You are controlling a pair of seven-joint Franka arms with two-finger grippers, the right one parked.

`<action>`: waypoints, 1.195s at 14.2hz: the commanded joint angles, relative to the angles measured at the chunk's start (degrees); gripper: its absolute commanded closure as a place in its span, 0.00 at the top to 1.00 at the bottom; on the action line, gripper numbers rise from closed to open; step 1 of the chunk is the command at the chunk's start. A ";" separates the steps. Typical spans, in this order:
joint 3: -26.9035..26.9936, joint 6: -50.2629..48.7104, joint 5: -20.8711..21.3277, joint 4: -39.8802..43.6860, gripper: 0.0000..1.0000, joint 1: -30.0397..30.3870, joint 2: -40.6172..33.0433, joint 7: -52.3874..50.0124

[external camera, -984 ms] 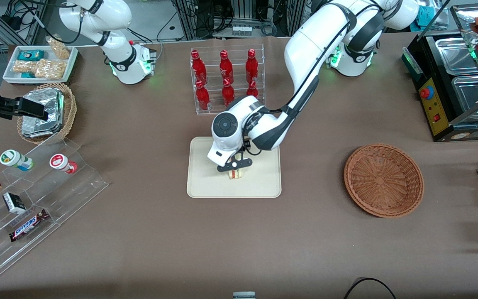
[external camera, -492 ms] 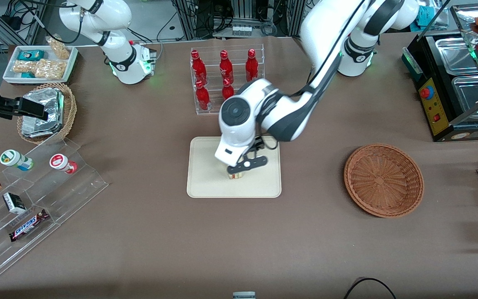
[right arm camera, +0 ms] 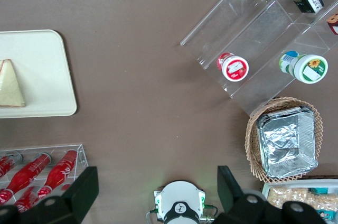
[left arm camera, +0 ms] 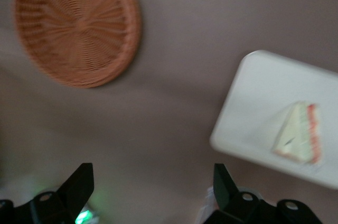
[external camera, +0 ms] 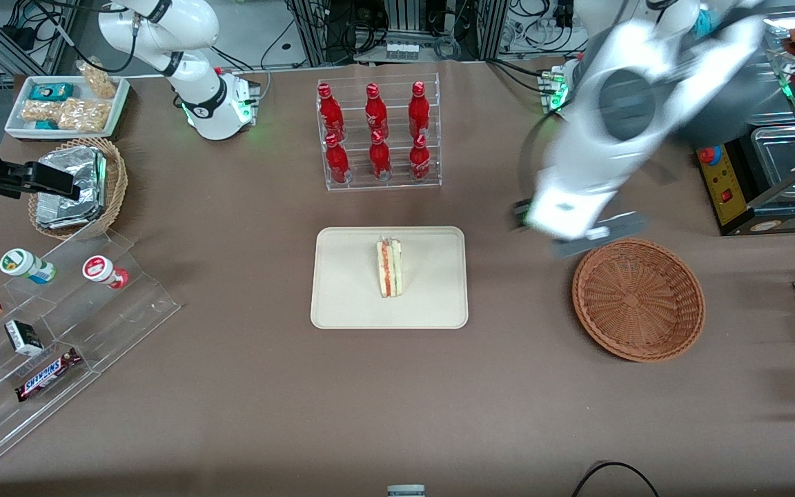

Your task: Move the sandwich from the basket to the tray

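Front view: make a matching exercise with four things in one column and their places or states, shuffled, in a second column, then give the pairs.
1. triangular white-bread sandwich
2. round reddish-brown wicker basket
3. flat cream rectangular tray
4. left arm's end effector

A. holds nothing
B. open, raised above the bare table between basket and tray
C. lying on the tray
D. nearer the front camera than the red bottles

Pairs: 1-C, 2-A, 3-D, 4-B
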 commanded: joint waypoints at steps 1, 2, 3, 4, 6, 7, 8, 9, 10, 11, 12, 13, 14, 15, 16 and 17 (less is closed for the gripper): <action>-0.73 -6.30 -1.54 -3.66 1.00 11.10 -6.17 14.69; -0.73 -7.98 -1.45 -3.23 1.00 14.19 -6.71 17.44; -0.64 -9.04 -1.45 -2.96 1.00 16.65 -7.23 19.12; -0.64 -9.49 -1.45 -2.52 1.00 18.59 -7.50 20.36; -0.64 -10.11 -1.10 -0.77 1.00 19.31 -7.33 20.81; -0.72 -10.37 -0.92 0.98 1.00 19.40 -6.89 20.55; -0.73 -10.55 -0.66 1.61 1.00 19.40 -6.10 20.81; -0.73 -10.46 -0.92 1.79 1.00 19.23 -5.40 20.63; -0.90 -9.77 -0.83 1.79 1.00 18.70 -5.13 20.11; -0.99 -9.76 -0.92 1.79 1.00 18.61 -4.78 19.67; -1.16 -9.76 -0.92 1.79 1.00 18.61 -5.21 19.58; -1.25 -10.45 -0.83 1.61 1.00 18.26 -5.74 19.66; -1.69 -10.72 -0.66 0.92 1.00 18.00 -5.75 19.75; -2.13 -11.86 -0.40 0.65 1.00 17.82 -5.75 19.58; -2.48 -12.82 -0.05 0.47 1.00 17.82 -6.09 19.32; -2.48 -12.57 0.13 -0.57 1.00 17.82 -7.05 18.97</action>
